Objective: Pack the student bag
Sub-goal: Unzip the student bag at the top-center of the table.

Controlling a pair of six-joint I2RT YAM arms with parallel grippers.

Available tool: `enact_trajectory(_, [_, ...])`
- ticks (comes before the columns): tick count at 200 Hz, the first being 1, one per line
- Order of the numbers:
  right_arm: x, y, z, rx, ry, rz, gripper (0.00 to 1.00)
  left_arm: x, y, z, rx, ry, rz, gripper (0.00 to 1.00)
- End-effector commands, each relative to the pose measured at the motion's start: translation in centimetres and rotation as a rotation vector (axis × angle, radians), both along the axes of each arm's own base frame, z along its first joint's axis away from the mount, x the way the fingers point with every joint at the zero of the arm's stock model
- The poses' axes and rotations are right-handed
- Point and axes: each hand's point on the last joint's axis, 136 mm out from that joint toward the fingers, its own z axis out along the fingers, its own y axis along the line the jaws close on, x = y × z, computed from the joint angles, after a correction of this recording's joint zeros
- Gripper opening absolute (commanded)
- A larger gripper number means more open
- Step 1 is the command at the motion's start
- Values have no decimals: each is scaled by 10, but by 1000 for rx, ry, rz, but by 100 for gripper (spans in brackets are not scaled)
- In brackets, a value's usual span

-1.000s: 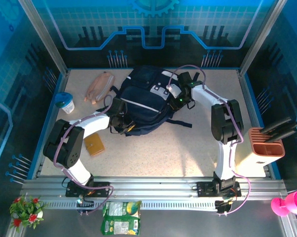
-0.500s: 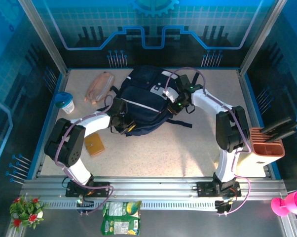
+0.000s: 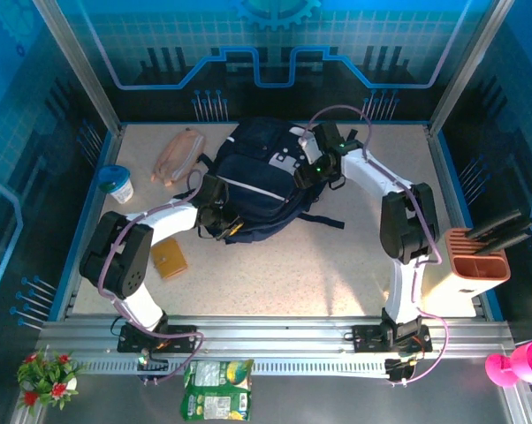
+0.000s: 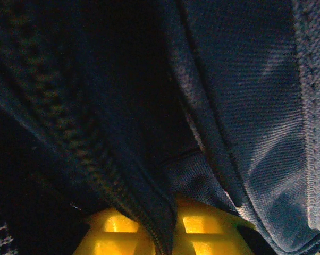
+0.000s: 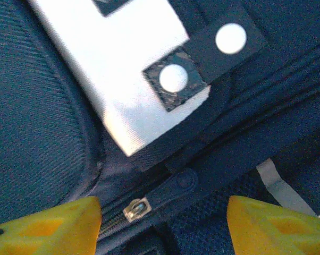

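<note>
The student bag (image 3: 257, 181), dark navy with a white stripe and white patch, lies in the middle of the table. My left gripper (image 3: 215, 215) is at its lower left edge. In the left wrist view the yellow fingers (image 4: 202, 231) are shut on a fold of the bag's zipper edge (image 4: 149, 212). My right gripper (image 3: 312, 170) hovers over the bag's upper right, by the white patch (image 5: 123, 74). Its yellow fingers (image 5: 53, 226) stand wide apart, open, with the zipper pull (image 5: 170, 188) and metal slider (image 5: 137, 209) lying free between them.
A pink pencil pouch (image 3: 179, 155) lies at the back left, with a white cup with a blue lid (image 3: 117, 184) beside it. A brown wallet (image 3: 170, 259) rests near the left arm. An orange holder (image 3: 478, 256) stands at the right edge.
My right gripper has opened and no longer pinches the zipper pull; it shifted slightly toward the back. The left gripper and the bag have stayed put.
</note>
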Motion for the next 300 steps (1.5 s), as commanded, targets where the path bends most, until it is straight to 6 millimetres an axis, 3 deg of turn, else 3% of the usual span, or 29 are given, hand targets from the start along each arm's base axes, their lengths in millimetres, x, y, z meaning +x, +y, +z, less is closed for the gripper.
enact_trajectory(1, [11, -2, -8, -31, 11, -68, 67, -7, -3, -5, -1, 26, -19, 12])
enact_trajectory(34, [14, -23, -18, -132, 15, -131, 66, -6, -3, -6, -1, 30, -18, 12])
enact_trajectory(74, [-4, -41, -3, -132, 9, -164, 63, -5, -3, -8, -1, 32, -20, 12])
enact_trajectory(108, [-27, -32, -2, -58, 75, -87, 59, -5, -4, -9, -4, 33, -24, 12])
enact_trajectory(134, [-40, -10, 1, 40, 122, 27, 55, -4, -4, -8, -3, 31, -24, 12])
enact_trajectory(161, [-31, -14, 3, 34, 107, 8, 56, -6, -3, -8, 1, 34, -23, 12])
enact_trajectory(188, [-29, -4, 9, 73, 104, 14, 57, -6, -3, -7, 1, 31, -22, 12])
enact_trajectory(215, [-20, -7, 9, 61, 101, -125, 65, -7, -2, -8, 3, 31, -21, 12])
enact_trajectory(251, [-9, -6, 3, 59, 93, -295, 69, -7, -3, -8, 0, 32, -19, 12])
enact_trajectory(300, [-5, 1, -14, 26, 134, -351, 68, -8, -2, -7, 0, 29, -22, 12])
